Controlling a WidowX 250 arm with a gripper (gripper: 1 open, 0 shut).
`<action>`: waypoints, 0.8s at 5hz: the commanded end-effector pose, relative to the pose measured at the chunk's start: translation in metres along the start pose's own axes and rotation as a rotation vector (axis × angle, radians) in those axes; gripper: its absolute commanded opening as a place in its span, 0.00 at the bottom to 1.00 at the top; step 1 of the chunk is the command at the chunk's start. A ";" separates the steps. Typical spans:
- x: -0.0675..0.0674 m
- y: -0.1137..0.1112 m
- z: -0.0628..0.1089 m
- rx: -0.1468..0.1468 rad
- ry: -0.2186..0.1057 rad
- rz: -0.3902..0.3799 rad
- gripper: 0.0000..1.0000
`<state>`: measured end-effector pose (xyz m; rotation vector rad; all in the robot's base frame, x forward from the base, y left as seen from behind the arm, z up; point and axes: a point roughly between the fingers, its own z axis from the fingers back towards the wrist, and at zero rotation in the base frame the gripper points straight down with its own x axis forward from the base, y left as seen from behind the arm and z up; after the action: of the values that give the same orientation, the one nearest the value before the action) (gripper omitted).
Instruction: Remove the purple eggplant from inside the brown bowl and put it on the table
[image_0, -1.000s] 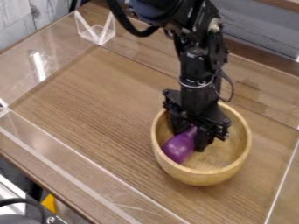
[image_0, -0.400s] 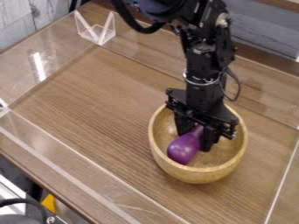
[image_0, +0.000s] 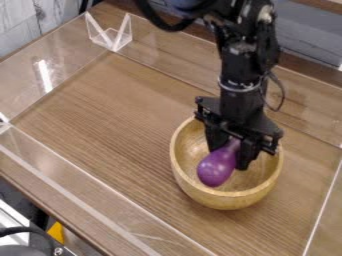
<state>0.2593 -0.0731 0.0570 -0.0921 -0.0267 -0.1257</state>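
Scene: a brown wood-grain table (image_0: 107, 130) with straight plank streaks, bordered by low clear acrylic walls (image_0: 60, 205).
Bowl: a round light-brown wooden bowl (image_0: 267, 180) with a thick rim sits on the table toward four o'clock of the view, near the right-hand wall.
Eggplant: a small glossy purple toy eggplant (image_0: 217, 168), pear-shaped, hangs with its fat end down over the bowl's interior, toward the nine o'clock side of the hollow. Its upper part is hidden between the black fingers; the stem tip cannot be seen. Whether its bottom clears the bowl floor cannot be told for sure, though it looks lifted.
Gripper: the black gripper (image_0: 233, 155) points straight down from twelve o'clock into the bowl, its jaws partly closed and clamped on the narrow upper end of the eggplant.
Arm: a black jointed robot arm (image_0: 241, 55) rises from the gripper toward twelve o'clock and leaves the view at the top edge.
Table state: the eggplant is inside the bowl's rim outline, not on the tabletop.
Other: a clear acrylic triangular bracket (image_0: 110, 32) stands at the far wall, around eleven o'clock.
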 end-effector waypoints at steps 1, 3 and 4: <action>0.007 -0.002 0.028 -0.006 -0.074 -0.017 0.00; 0.010 0.008 0.044 0.001 -0.083 0.003 0.00; 0.013 0.012 0.047 0.010 -0.091 0.037 0.00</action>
<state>0.2634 -0.0589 0.0840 -0.0810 -0.0451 -0.0893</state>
